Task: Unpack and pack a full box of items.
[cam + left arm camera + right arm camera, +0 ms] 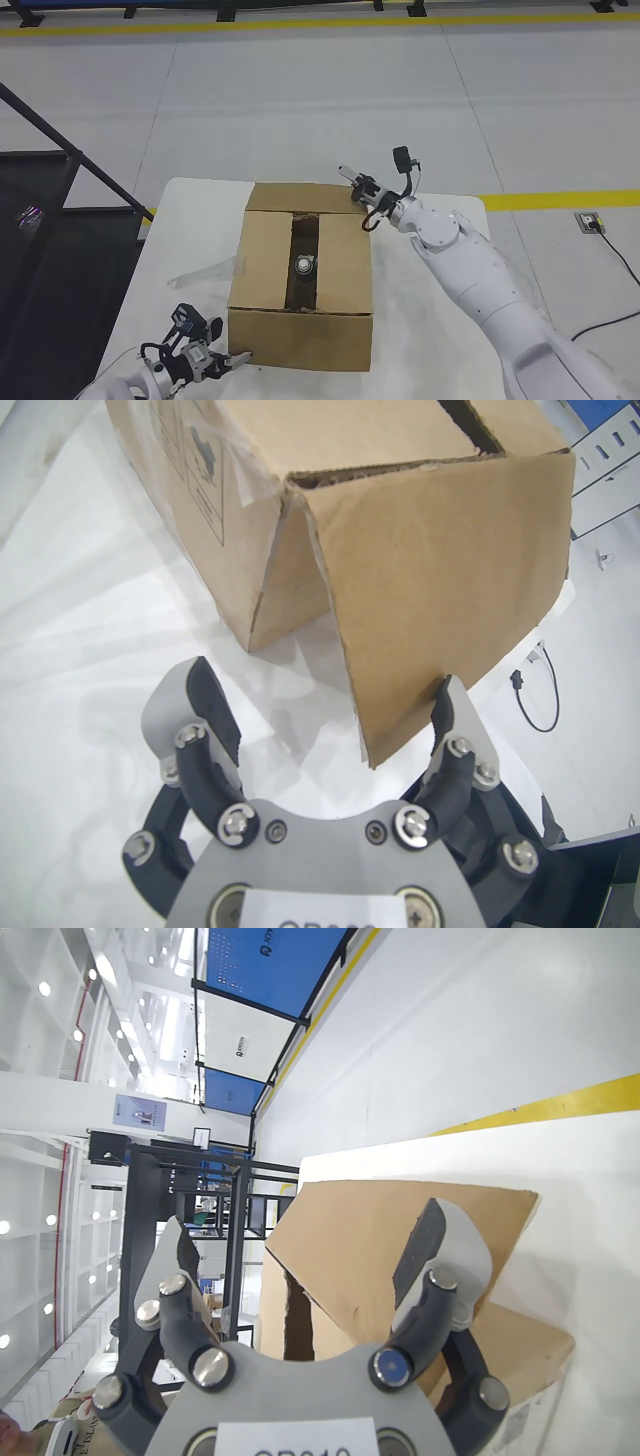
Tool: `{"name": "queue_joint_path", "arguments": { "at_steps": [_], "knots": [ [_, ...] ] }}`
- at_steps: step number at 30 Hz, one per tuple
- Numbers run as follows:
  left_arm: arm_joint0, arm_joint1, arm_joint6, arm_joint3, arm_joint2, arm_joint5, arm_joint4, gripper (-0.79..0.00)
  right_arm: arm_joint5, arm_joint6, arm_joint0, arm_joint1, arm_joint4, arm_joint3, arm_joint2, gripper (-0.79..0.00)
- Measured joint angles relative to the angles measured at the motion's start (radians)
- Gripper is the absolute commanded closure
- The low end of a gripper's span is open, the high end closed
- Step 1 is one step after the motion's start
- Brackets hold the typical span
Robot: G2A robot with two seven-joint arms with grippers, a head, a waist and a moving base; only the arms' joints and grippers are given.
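Observation:
A brown cardboard box (300, 275) stands in the middle of the white table (430, 340). Its two long top flaps lie nearly closed, and a round grey item (304, 264) shows through the slot between them. My left gripper (238, 358) is open at the box's near left corner, one fingertip (446, 692) touching the hanging near end flap (440, 595). My right gripper (352, 182) is open at the far right corner, above the far end flap (400, 1223), which folds outward. The same box (350, 1298) lies under its fingers (425, 1238).
A strip of clear tape (205, 270) trails from the box's left side onto the table. A black metal frame (60, 150) stands off the table's left edge. The table is bare right of the box under the right arm. A cable (615, 250) runs on the floor.

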Motion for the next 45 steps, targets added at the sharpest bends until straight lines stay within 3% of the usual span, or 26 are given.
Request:
{"name": "queue_joint_path", "arguments": {
  "at_steps": [7, 12, 21, 29, 39, 45],
  "knots": [
    [0.036, 0.005, 0.044, -0.028, -0.052, 0.024, -0.019, -0.785, -0.088, 0.108, -0.030, 0.014, 0.030, -0.111, 0.052, -0.785],
    [0.068, 0.005, 0.105, -0.027, -0.099, 0.037, -0.072, -0.785, -0.093, 0.189, -0.101, 0.028, 0.010, -0.283, 0.068, -0.785],
    [0.119, 0.009, 0.175, -0.017, -0.187, 0.001, -0.174, -0.785, 0.043, 0.305, -0.212, 0.049, -0.040, -0.541, 0.077, -0.785],
    [0.132, 0.008, 0.194, -0.001, -0.208, -0.004, -0.263, -0.785, 0.186, 0.302, -0.251, 0.040, -0.087, -0.641, 0.046, -0.785],
    [0.131, 0.008, 0.188, -0.004, -0.206, -0.004, -0.259, -0.785, 0.190, 0.315, -0.253, 0.039, -0.081, -0.645, 0.045, -0.785],
    [0.107, 0.003, 0.199, -0.003, -0.188, 0.057, -0.304, -0.785, 0.264, 0.178, -0.320, 0.046, -0.156, -0.657, 0.072, -0.785]
  ]
}}
